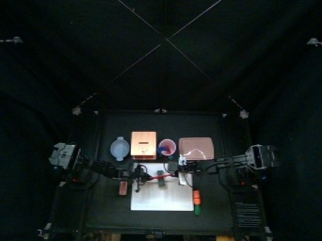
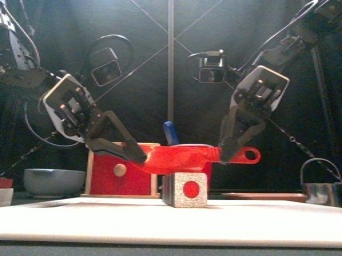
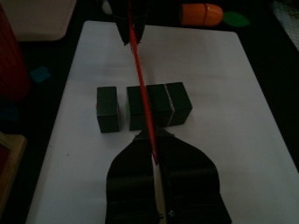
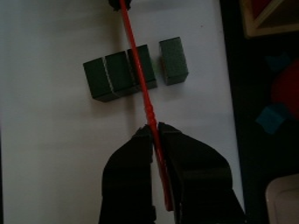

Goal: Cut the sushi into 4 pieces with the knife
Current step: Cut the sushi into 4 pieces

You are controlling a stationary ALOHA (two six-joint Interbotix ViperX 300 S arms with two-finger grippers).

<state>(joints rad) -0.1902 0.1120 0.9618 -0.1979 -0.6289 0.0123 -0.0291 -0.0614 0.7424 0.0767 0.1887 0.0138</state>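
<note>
Surface: white cutting board (image 3: 216, 96).
Blade: red toy knife (image 3: 138, 70) lies across dark green sushi roll (image 3: 170, 102).
Jaws: left gripper (image 3: 153, 142), right gripper (image 4: 156, 131) clamp knife.

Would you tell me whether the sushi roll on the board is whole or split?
Split: one block stands apart from the rest of the sushi roll, with board showing between, by the knife.

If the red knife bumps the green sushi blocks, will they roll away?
Probably not: the sushi blocks look square-sided and lie flat on the white board. A nudge from the red knife would likely slide them apart; one block sits apart from the others.
</note>
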